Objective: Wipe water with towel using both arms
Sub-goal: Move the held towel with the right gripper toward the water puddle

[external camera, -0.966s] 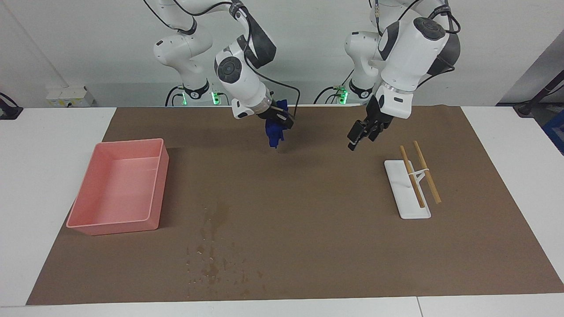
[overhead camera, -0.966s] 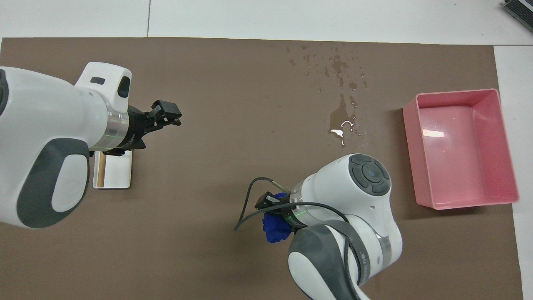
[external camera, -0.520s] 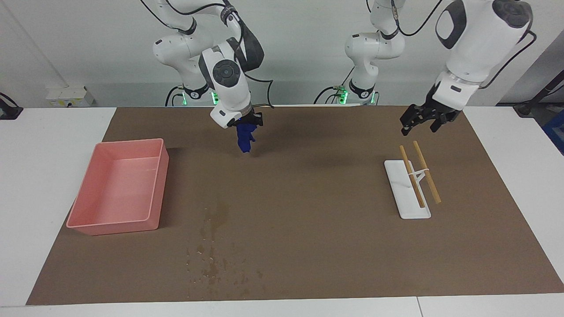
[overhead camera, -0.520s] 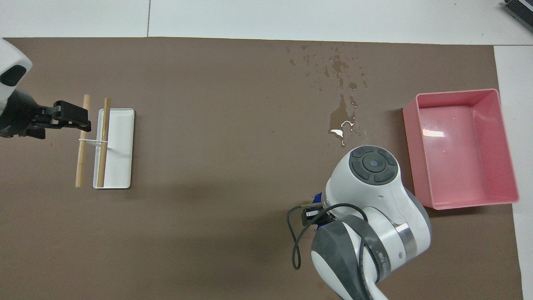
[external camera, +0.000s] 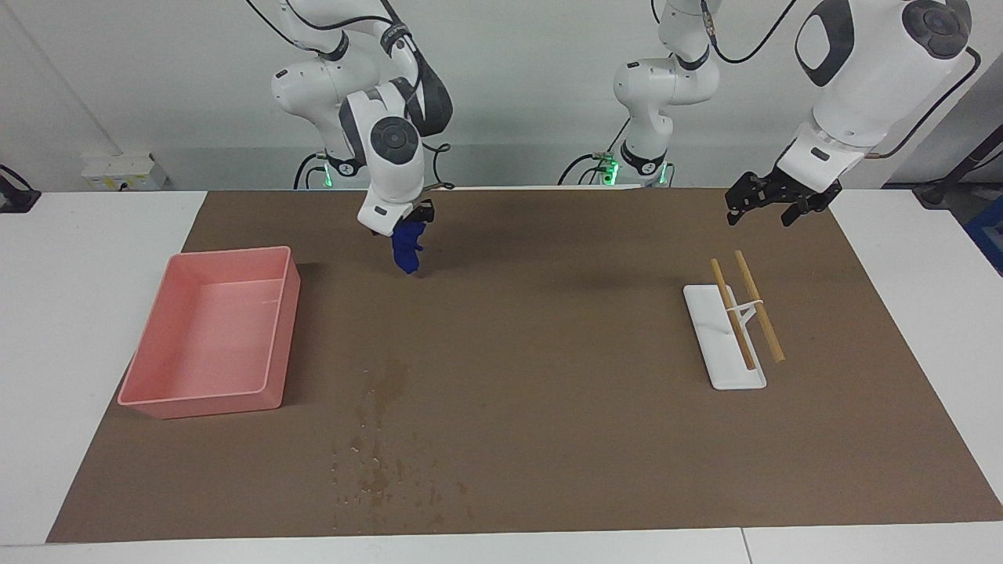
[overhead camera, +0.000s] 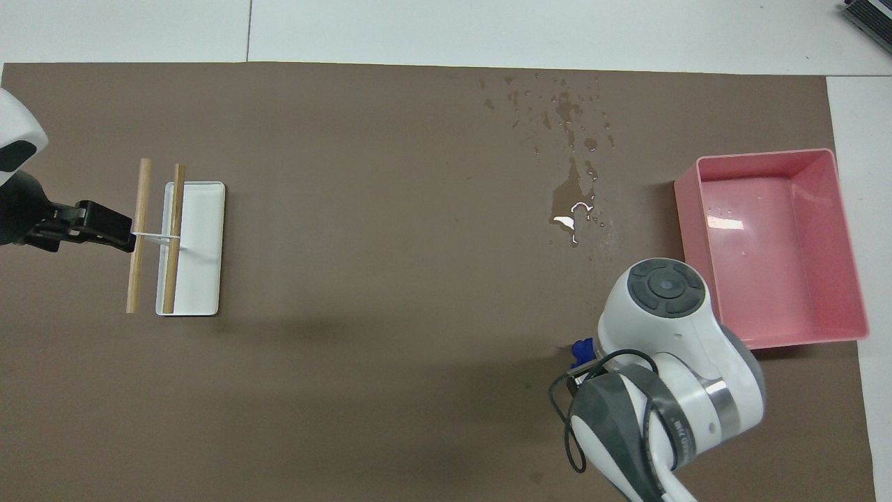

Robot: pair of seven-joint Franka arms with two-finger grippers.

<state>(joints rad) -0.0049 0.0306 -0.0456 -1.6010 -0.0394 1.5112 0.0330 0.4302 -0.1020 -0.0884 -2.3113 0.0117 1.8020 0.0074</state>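
The small deep royal-blue soft cloth towel (external camera: 407,252) hangs as a wrinkled bundle from the right gripper (external camera: 409,227), whose fingers are clamped tight on its top, in the upper middle of the facing view; in the overhead view only a scrap of blue (overhead camera: 580,348) peeks out from under the white wrist, low and right of centre. The water (external camera: 378,439), a darker wet blotch with scattered shiny droplets, sits in the lower middle of the facing view and in the upper right of the overhead view (overhead camera: 571,185). So the spill lies farther from the robots than the spot under the towel, and its long axis runs away from the robots, from the larger blotch out to the fine spray near the mat's edge. The right arm is much the nearer; the coming move looks like a carry outward and down onto the blotch.

The left gripper (external camera: 766,204) waits with jaws spread wide and empty, in the upper right of the facing view, over the mat near the white rack with two wooden rods (external camera: 733,325).

The brown mat (external camera: 548,407) is bare between towel and water. The pink plastic tray (external camera: 215,392) stands just beside the spill, toward the right arm's end, so room on that side is tight.
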